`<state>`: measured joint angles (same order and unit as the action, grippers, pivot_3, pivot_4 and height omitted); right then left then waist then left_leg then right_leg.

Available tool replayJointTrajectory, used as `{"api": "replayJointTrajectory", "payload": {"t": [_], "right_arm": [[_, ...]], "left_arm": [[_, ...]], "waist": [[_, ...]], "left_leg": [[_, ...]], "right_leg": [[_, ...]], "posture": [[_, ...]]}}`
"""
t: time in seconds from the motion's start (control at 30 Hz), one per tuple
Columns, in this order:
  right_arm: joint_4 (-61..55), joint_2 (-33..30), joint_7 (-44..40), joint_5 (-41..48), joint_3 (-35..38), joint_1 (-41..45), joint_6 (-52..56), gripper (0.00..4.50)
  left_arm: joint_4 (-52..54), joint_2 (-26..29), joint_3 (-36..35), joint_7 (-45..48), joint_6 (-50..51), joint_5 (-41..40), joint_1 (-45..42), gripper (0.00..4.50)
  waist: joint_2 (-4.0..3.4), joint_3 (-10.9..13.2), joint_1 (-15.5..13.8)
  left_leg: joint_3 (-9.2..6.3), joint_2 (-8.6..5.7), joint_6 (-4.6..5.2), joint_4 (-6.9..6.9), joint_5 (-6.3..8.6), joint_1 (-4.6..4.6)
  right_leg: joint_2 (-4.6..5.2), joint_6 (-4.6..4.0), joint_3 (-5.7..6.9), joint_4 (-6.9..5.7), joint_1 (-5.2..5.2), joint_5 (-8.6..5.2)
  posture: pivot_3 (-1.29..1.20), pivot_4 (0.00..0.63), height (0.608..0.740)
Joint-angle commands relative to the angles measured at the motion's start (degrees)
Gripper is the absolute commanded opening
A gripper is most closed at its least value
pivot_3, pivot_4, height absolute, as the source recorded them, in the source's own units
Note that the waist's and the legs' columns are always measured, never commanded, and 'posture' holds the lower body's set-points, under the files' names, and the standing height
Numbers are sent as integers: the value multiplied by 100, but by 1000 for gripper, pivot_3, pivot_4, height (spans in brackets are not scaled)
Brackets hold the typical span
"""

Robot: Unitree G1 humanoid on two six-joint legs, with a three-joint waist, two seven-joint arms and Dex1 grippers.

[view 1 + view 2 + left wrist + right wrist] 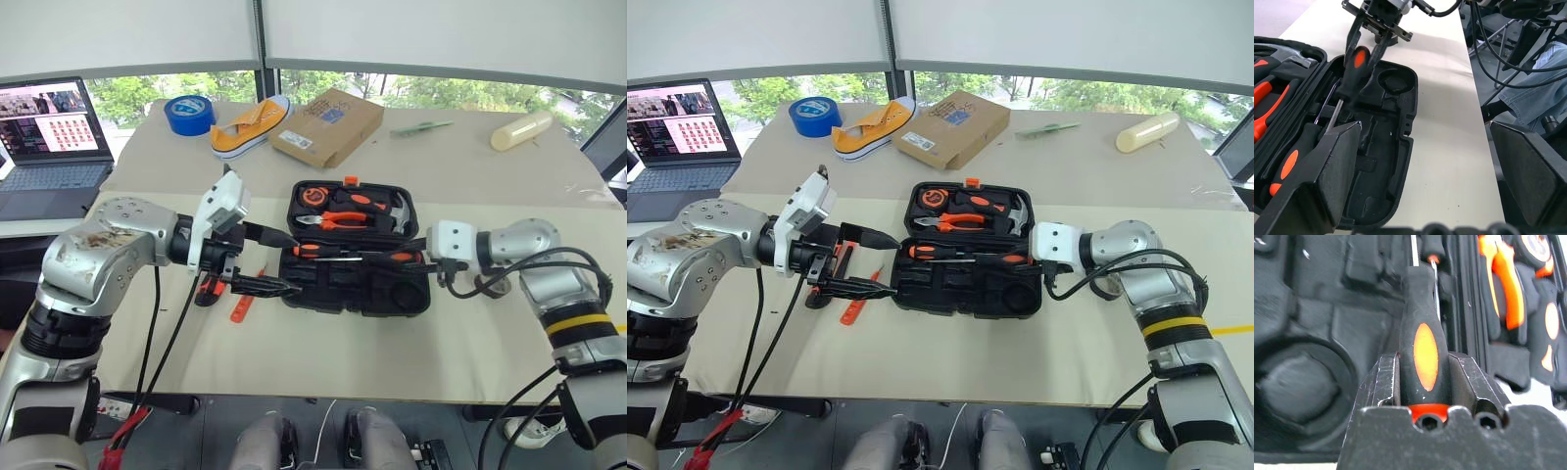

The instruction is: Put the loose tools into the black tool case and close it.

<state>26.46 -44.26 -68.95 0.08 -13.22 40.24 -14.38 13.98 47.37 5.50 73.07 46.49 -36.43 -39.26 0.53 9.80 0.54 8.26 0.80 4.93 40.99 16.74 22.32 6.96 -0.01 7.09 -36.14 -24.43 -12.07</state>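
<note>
The black tool case [323, 294] lies open mid-table, its far half holding pliers, a hammer and a tape measure. My right gripper [416, 258] is shut on the handle of an orange-and-black screwdriver [1425, 352], held low over the near half by the hinge, shaft pointing left. A second screwdriver [313, 251] lies in the case beside it. My left gripper [292, 263] hovers open at the case's left edge. Below it on the table lie a thin orange tester screwdriver [242, 307] and an orange-black utility knife [208, 288], partly hidden by the arm.
Along the far side of the table sit a blue tape roll [189, 115], a yellow shoe [250, 125], a cardboard box [326, 127] and a cream cylinder [521, 129]. A laptop [49, 137] stands off the table's left edge. Bare tabletop lies in front of the case.
</note>
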Motion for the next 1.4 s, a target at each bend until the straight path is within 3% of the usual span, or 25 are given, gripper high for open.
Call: {"api": "replayJointTrajectory", "payload": {"t": [0.03, 0.13, 0.17, 0.33, 0.43, 0.5, 0.7, 0.93, 1.2, 1.4], "right_arm": [[-17, -26, -140, 79, 122, 56, 1, 1031], [-117, 4, -202, 179, 183, -1, 50, 1031], [-163, 42, -176, 218, 217, 8, 125, 2045], [-681, 304, -118, 730, 457, 85, 1142, 3719], [-945, 461, 57, 868, 569, 128, 1688, 4462], [-1072, 559, 121, 970, 610, 119, 1987, 4462], [-1243, 675, 99, 931, 438, 4, 2227, 2732], [-943, 1007, 388, 700, 274, 126, 2328, 160], [-862, 988, 310, 64, -277, -32, 2518, 44], [-809, 1095, 531, 26, -220, -100, 2728, 44]], "left_arm": [[84, 17, -129, -7, -115, -41, -99, 4500], [32, -1, -105, 7, -137, -15, -147, 4500], [4, -10, -96, 11, -146, -2, -171, 4500], [-116, -49, -65, 26, -197, 56, -272, 4500], [-147, -72, -64, 25, -202, 68, -299, 4500], [-157, -85, -60, 18, -207, 76, -302, 4500], [-191, -72, -46, 18, -246, 123, -281, 4500], [-198, -65, -62, -1, -257, 154, -250, 4500], [-183, -101, -73, -40, -276, 177, -249, 4500], [-175, -118, -86, -60, -289, 204, -232, 4500]], "waist": [[0, 0, 7], [0, 0, 7], [0, 0, 7], [0, 0, 16], [0, 0, 16], [0, 0, 8], [-1, 0, 10], [-1, 0, 22], [-1, -1, 18], [1, -2, 14]], "left_leg": [[1, 0, 0, 0, 0, 0], [0, 0, 0, 0, 0, 0], [0, 0, 0, 0, 0, 0], [-1, 1, 0, 0, 0, -1], [-2, 1, 0, 0, 0, -1], [-3, 1, 0, 0, 0, 1], [-3, 0, 0, -1, 0, 1], [0, 0, -1, -2, 0, 0], [0, 0, -1, -2, 0, -1], [-2, 0, -1, -1, 0, -11]], "right_leg": [[0, 0, 0, 0, 0, 0], [0, 0, 0, 0, 1, 0], [0, 0, 0, 0, 1, 0], [0, -1, 0, -1, 1, 1], [0, -2, -1, -2, 0, 1], [1, -3, 0, -2, 1, 2], [0, -3, 1, -1, 0, 2], [-2, -3, 4, -3, -2, 2], [-2, -3, 9, -3, -2, 1], [-1, -3, 8, -3, 12, 1]], "posture": [[0, 150, 731], [0, 150, 731], [0, 150, 731], [0, 150, 731], [0, 150, 731], [0, 150, 731], [0, 150, 731], [0, 150, 731], [0, 150, 731], [0, 150, 731]]}}
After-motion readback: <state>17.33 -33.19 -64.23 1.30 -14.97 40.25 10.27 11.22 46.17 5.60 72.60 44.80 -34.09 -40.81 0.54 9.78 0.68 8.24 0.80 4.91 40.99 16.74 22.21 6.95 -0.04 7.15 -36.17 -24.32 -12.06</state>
